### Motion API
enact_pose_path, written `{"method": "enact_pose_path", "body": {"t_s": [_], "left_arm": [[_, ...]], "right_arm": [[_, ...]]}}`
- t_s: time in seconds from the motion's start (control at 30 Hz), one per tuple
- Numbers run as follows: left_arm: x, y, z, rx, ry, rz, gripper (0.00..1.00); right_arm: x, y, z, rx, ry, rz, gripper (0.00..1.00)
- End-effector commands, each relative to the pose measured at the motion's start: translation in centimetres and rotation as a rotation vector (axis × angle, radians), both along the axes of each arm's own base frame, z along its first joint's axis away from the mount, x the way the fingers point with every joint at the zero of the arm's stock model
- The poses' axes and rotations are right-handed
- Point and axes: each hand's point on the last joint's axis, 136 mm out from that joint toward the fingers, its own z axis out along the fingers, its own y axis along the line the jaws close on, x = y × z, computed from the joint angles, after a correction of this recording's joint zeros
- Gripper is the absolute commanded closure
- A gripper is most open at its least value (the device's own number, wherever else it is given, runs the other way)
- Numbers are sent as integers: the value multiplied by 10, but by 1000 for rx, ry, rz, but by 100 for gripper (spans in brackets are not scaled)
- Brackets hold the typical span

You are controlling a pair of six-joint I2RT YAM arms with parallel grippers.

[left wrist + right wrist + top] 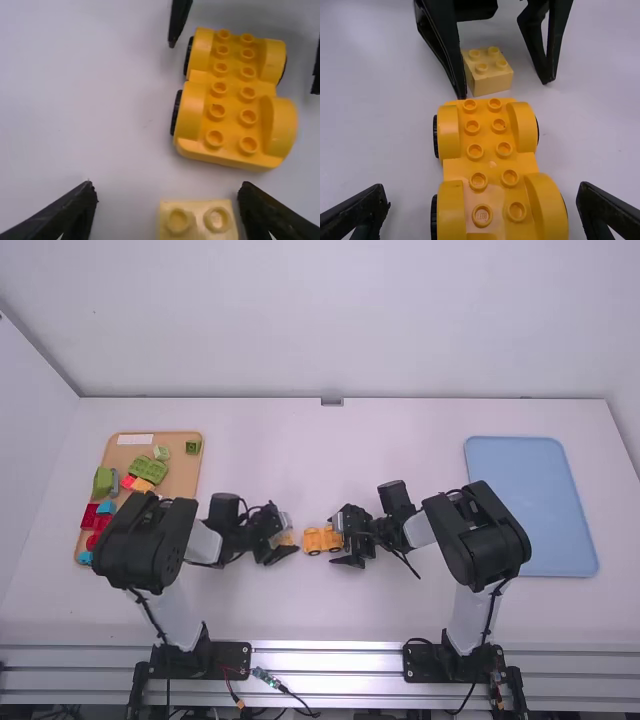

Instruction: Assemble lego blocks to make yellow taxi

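Observation:
My left gripper [283,543] is low over the table's middle. In the left wrist view, that gripper [167,200] is open around a pale yellow block [199,220], which lies nearer one finger. The same block [489,72] rests on the table in the right wrist view, close to one end of the yellow wheeled base [490,150]. My right gripper [346,537] is at the base's other end; its own view shows this gripper [482,200] open, one finger on either side of the base [321,539], apart from it.
A wooden tray [180,475] with several coloured blocks lies at the left, partly under the left arm. At the right is a blue tray [540,510], its near-left part beside the right arm. Both grippers are close together, with the wheeled base between them.

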Motion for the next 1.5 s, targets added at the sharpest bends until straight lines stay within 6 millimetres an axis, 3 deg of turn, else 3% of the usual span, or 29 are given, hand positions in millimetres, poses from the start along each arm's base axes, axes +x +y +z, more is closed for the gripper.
{"method": "enact_pose_path", "body": {"t_s": [0.0,0.17,0.27,0.3,0.43,0.77,1.0,1.23,1.47], "left_arm": [[-2,14,-4,66,18,92,25],[-14,10,9,34,-6,66,26],[-19,7,12,16,-8,48,34],[-19,8,11,17,-4,48,41],[-17,8,9,24,19,47,48],[-13,7,9,46,37,17,48],[-15,7,8,46,45,16,60],[-19,8,5,49,45,18,60],[-19,8,5,46,48,18,68]], "right_arm": [[3,1,0,11,6,3,1],[2,1,1,13,6,4,1],[2,1,1,14,6,5,1],[2,1,1,14,6,5,1],[2,1,1,13,7,5,1],[0,3,1,13,6,12,1],[1,3,1,14,7,12,1],[1,3,1,15,2,11,1],[2,4,3,21,-4,16,1]]}}
